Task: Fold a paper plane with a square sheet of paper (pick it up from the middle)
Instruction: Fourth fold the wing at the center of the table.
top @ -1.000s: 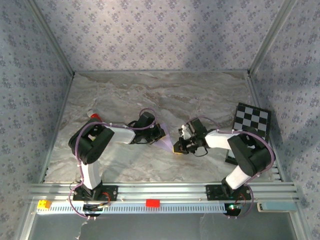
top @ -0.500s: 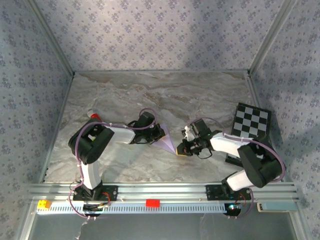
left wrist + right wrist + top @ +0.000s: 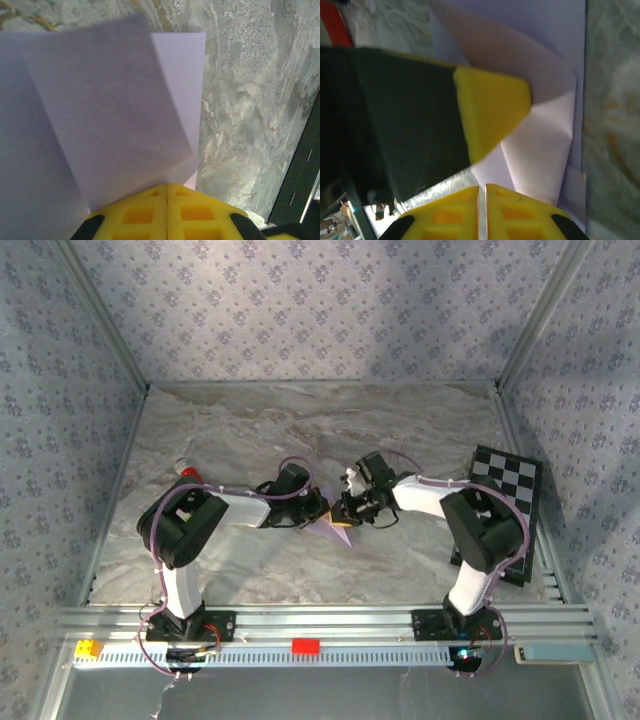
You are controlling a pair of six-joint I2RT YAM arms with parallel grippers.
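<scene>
Left jaws are clamped shut on the folded lilac paper. Right jaws sit nearly closed at its crease on the worktop, grip unclear.

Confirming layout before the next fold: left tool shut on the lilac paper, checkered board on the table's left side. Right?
No: the checkered board is on the right side of the table, as the top external view shows. The left tool is indeed shut on the lilac paper.
</scene>
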